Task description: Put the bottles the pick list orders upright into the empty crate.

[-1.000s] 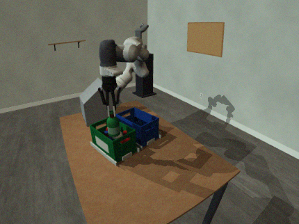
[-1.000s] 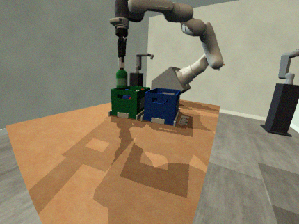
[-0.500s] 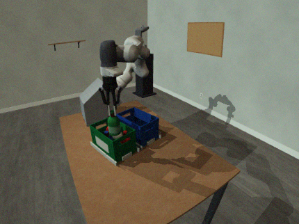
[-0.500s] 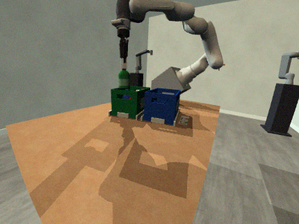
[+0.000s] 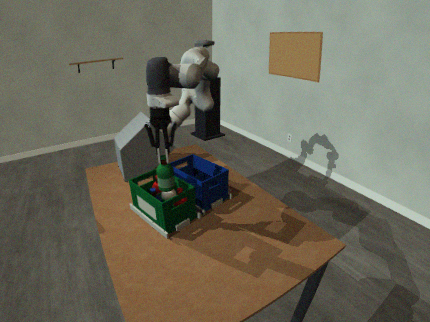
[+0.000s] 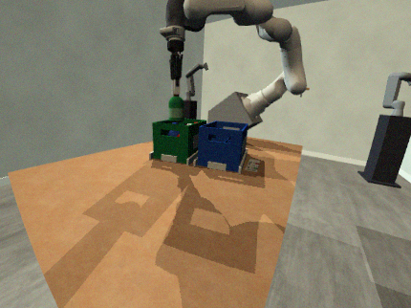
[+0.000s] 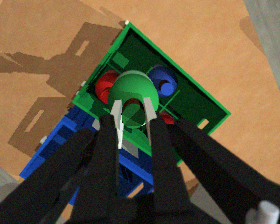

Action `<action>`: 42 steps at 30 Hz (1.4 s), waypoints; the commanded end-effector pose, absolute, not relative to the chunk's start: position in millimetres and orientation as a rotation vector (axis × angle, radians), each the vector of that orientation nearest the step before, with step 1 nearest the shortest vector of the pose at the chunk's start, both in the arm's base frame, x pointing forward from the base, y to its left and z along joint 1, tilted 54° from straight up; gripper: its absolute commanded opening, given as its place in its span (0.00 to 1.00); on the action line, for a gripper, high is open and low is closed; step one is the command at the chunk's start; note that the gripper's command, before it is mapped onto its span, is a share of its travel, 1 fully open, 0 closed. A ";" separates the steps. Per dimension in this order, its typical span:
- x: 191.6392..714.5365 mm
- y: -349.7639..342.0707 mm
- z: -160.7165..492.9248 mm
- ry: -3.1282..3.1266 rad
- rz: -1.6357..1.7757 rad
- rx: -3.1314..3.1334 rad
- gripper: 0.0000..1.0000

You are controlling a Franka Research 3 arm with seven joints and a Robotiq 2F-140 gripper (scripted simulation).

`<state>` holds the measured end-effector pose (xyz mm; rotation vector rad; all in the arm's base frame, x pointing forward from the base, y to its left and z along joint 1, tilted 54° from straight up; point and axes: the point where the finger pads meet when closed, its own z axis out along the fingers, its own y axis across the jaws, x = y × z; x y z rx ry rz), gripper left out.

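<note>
Gripper (image 5: 163,154) (image 6: 176,85) (image 7: 133,109) pointing straight down, clamped on green btl (image 5: 165,176) (image 6: 176,107) (image 7: 133,89) by its neck; btl upright, neck up, long axis approx. vert.

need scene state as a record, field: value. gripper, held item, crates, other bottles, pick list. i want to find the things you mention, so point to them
gripper: closed on the green bottle's neck (image 5: 163,157) (image 6: 176,92) (image 7: 134,113)
held item: green bottle (image 5: 165,177) (image 6: 176,107) (image 7: 133,90), upright, partly above the green crate's rim
green crate: (image 5: 145,203) (image 6: 167,143) (image 7: 187,77) on table, holds red and blue bottles
blue crate: (image 5: 214,185) (image 6: 222,148) (image 7: 45,150) beside green crate, no bottles seen
pick list: (image 6: 253,165) beside blue crate, unreadable
</note>
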<state>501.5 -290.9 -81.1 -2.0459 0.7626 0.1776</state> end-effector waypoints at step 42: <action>448.2 -260.3 -41.5 0.765 0.141 -2.062 0.00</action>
